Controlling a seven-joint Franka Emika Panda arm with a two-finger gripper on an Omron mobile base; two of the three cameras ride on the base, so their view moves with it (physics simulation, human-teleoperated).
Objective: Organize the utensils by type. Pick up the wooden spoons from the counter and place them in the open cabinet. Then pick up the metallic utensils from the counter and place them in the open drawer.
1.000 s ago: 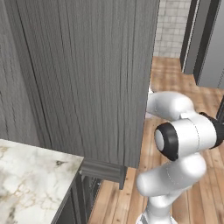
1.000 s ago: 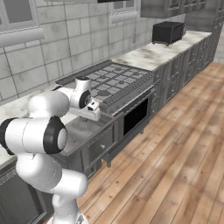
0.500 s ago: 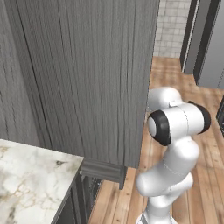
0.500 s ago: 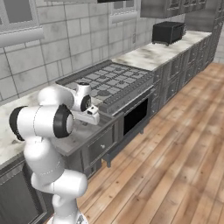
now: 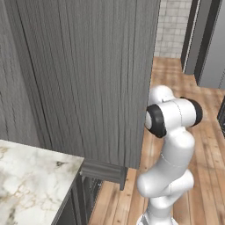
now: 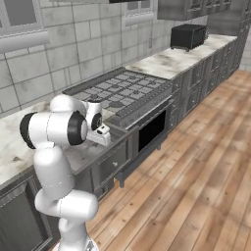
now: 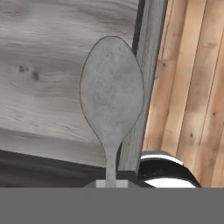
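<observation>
A dull grey metallic spoon stands bowl-up in the hand view, its thin handle running down into my gripper, which is shut on it. Behind the spoon lies the pale grey wood-grain inside of the open drawer, with its dark grey side wall just to the right. In the right base view my gripper hangs low over the open drawer at the front of the counter. The fingertips themselves are hidden. The wooden spoons and the inside of the open cabinet are out of view.
A wide grey wood-grain panel blocks most of the left base view above a marble counter corner. A gas stove with an oven below stands right of the drawer. A black appliance sits far along the counter. Wooden floor lies open.
The arm's elbow has swung round to the left and the hand has sunk a little toward the drawer, still holding the spoon.
</observation>
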